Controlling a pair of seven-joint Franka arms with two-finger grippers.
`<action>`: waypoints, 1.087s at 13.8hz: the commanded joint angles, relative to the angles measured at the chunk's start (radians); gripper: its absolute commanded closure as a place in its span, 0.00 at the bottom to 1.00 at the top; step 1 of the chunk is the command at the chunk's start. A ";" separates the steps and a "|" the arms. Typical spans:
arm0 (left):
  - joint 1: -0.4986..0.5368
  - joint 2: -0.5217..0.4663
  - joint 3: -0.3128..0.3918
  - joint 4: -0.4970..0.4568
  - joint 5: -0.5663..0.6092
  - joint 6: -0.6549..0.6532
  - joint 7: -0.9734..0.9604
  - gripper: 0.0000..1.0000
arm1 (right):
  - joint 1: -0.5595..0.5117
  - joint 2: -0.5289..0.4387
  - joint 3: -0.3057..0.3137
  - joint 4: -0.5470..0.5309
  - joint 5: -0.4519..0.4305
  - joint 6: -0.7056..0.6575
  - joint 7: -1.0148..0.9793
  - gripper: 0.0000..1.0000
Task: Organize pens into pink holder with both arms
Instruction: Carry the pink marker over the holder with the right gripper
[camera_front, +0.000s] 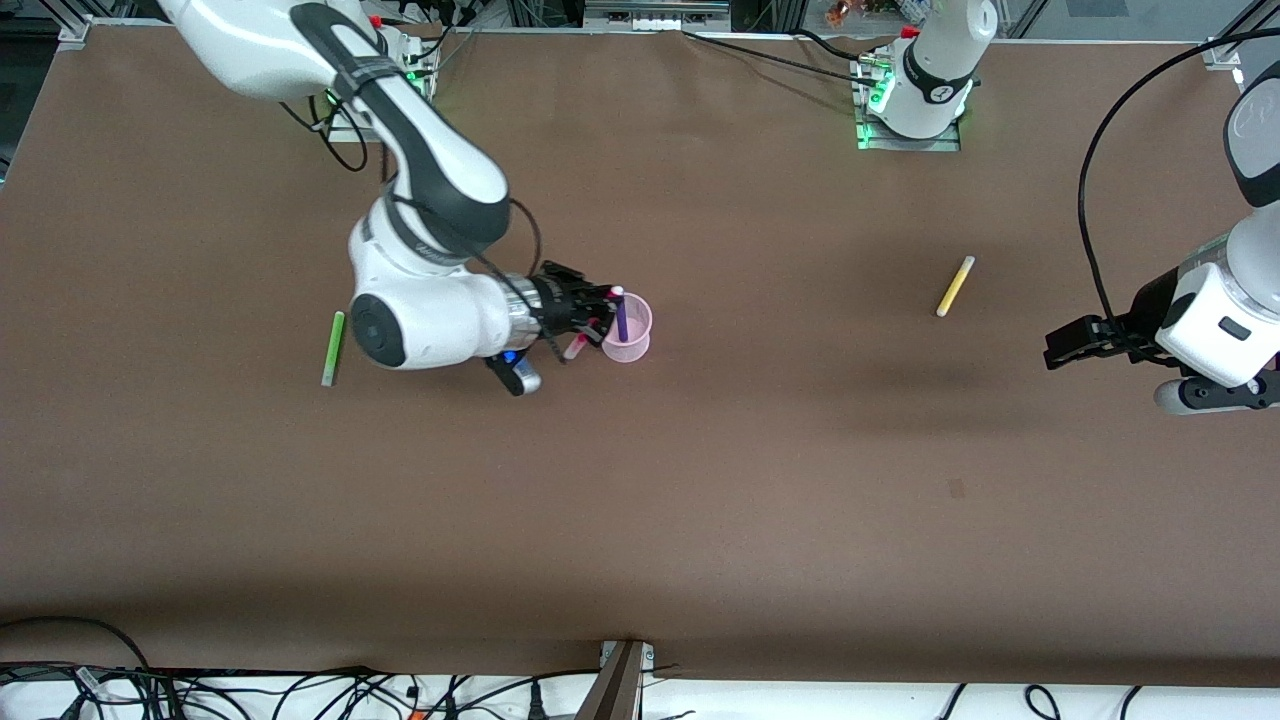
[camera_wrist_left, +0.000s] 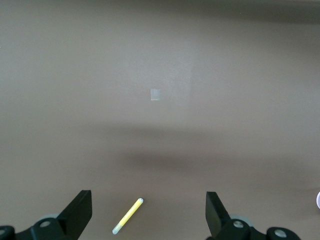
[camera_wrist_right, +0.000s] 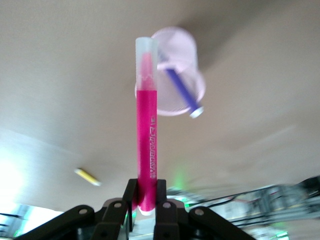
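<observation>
My right gripper (camera_wrist_right: 145, 200) clamps the slim magenta pink pen (camera_wrist_right: 147, 125) just beside, perhaps touching, the pale pink translucent plastic holder (camera_front: 630, 335) containing the dark purple pen (camera_front: 621, 316), while my left gripper (camera_wrist_left: 149, 215) waits, fingers apart.

The pink holder (camera_front: 628, 328) is set on the table (camera_front: 700, 520), toward the right arm's end and well away from every edge. One pen (camera_front: 621, 318) is stood inside it, tilted against the rim. Another pen (camera_wrist_right: 147, 125) is held beside the holder by the right gripper (camera_front: 597, 318). A third pen (camera_front: 332, 347) is laid flat closer to the right arm's end. The fourth pen (camera_front: 955, 286) is laid toward the left arm's end, near the left gripper (camera_front: 1072, 344).
</observation>
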 joint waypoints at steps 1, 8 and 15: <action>0.007 -0.019 -0.006 -0.012 -0.022 0.008 0.023 0.00 | 0.073 0.035 0.000 0.012 0.025 0.110 0.113 1.00; -0.061 -0.022 0.090 -0.012 -0.033 0.007 0.147 0.00 | 0.087 0.066 -0.003 -0.011 0.025 0.155 0.291 1.00; -0.176 -0.028 0.241 -0.010 -0.065 0.005 0.186 0.00 | 0.088 0.090 -0.005 -0.034 0.026 0.165 0.290 1.00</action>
